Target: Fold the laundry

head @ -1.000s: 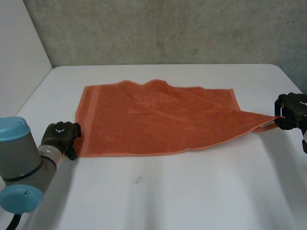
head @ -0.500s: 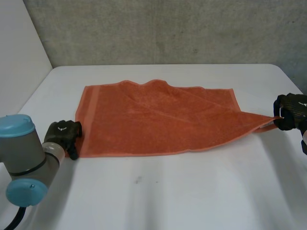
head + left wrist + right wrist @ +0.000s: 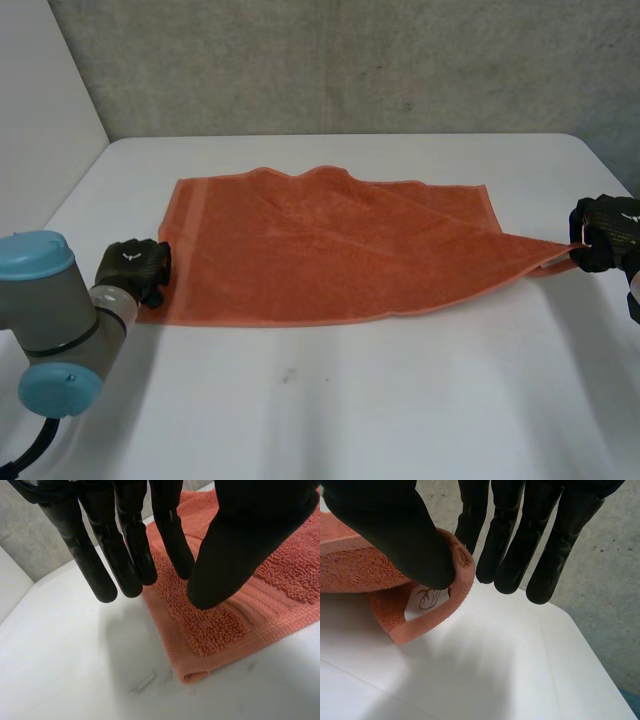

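Since a second ago the left hand (image 3: 133,268) has crept onto the nearest corner of the orange towel (image 3: 330,250). Its fingers hang straight, thumb resting on the pile, nothing pinched yet. Beyond it the towel lies spread on the white table (image 3: 350,400). The opposite corner is drawn out to the right hand (image 3: 603,232), which nips it between thumb and finger, probably to keep the cloth taut for folding.

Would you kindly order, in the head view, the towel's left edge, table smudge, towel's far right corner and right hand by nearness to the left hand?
1. Towel's left edge, beside the left hand.
2. Smudge, on the near table.
3. Towel's far right corner, diagonally across.
4. Right hand, far right.
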